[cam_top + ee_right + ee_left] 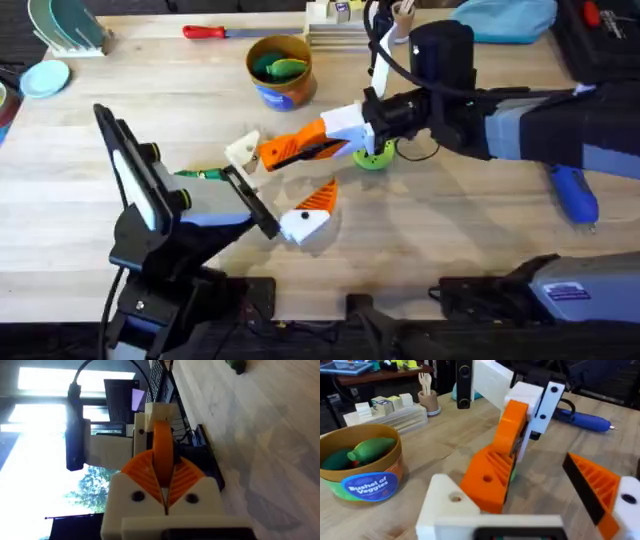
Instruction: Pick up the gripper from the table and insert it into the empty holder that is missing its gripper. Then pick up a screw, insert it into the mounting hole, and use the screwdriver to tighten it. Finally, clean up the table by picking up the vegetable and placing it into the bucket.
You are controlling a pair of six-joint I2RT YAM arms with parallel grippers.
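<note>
The right gripper (300, 150) pinches the orange gripper (290, 150) between its ribbed pads, with the wedge sticking out toward the left arm; the right wrist view shows the two pads pressed flat against its sides. The wedge's mating end is just beside the bare white holder (243, 150) on the left gripper (275, 190). Seen from the left wrist, the wedge hangs tilted over the holder's block (447, 502), whose mounting hole faces up. The left fingers are spread, with nothing between them; the other finger already carries its orange pad (320, 195).

The wedge looks like stiff, light printed plastic, ribbed on its sides, and it could pivot or slip in a pinch if it is pushed off-axis. Holding it by the narrow end, as now, leaves the mating end free.

Room is tight: the lime-green disc (373, 158) lies under the right wrist, and the bucket (280, 70) stands beyond it, with a green vegetable (285, 68) inside. The blue screwdriver (575, 192) lies well apart on the desk (450, 240), which has open wood toward the near edge.
</note>
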